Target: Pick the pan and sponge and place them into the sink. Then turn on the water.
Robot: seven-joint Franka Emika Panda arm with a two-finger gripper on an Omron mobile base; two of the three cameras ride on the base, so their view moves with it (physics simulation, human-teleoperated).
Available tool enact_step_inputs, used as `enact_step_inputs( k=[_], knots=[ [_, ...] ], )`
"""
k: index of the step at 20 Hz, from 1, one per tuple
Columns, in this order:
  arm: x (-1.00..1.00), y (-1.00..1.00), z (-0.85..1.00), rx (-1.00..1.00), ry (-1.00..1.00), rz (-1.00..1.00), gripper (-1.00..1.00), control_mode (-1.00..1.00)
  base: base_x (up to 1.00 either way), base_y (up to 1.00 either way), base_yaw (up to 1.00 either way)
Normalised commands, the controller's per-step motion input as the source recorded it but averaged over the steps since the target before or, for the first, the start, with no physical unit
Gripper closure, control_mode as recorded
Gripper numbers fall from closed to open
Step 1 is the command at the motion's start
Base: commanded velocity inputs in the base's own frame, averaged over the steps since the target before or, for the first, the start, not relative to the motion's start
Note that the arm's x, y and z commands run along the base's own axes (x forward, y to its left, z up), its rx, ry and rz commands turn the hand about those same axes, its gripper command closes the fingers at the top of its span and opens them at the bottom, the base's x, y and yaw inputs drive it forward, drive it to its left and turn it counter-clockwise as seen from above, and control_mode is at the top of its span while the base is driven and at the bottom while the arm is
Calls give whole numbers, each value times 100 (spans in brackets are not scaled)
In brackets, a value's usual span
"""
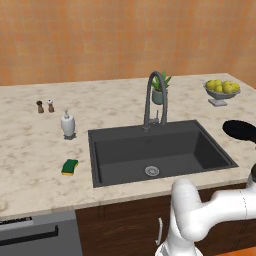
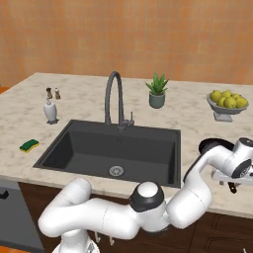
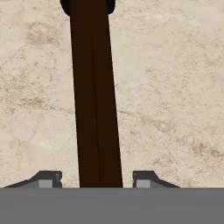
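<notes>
The black pan (image 1: 242, 131) sits on the counter just right of the sink (image 1: 150, 127), its rim also visible past my wrist (image 2: 212, 146). In the hand view its long dark handle (image 3: 94, 87) runs straight up between my fingertips. My gripper (image 3: 97, 179) straddles the handle, open, with a gap on each side. The yellow and green sponge (image 1: 70, 166) lies on the counter left of the sink (image 2: 123, 129), seen as the sponge (image 2: 29, 145) near the front edge. No stream shows at the arched faucet (image 1: 152, 95).
A white soap dispenser (image 1: 68, 125) and two small shakers (image 1: 45, 106) stand on the left counter. A potted plant (image 2: 157, 91) stands behind the sink, and a bowl of lemons (image 2: 228, 103) behind the pan. A dishwasher front (image 1: 35, 235) is at lower left.
</notes>
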Motion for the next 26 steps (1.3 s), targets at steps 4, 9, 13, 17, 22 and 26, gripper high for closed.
enact_step_inputs(
  k=[4, 9, 13, 17, 22, 26],
  knots=[
    [10, 54, -78, 0, 1, 0, 100, -100, 0, 0, 0],
    [0, 100, -77, -5, 0, -1, 100, -100, 0, 0, 0],
    [-14, 100, -44, -2, -11, -10, 100, -100, 0, 0, 0],
    [-30, 63, 10, 3, -21, -7, 100, -100, 0, 0, 0],
    [-28, 27, 47, 5, -21, -4, 100, -100, 0, 0, 0],
    [-56, 7, 77, 4, -20, -2, 100, -100, 0, 0, 0]
  ],
)
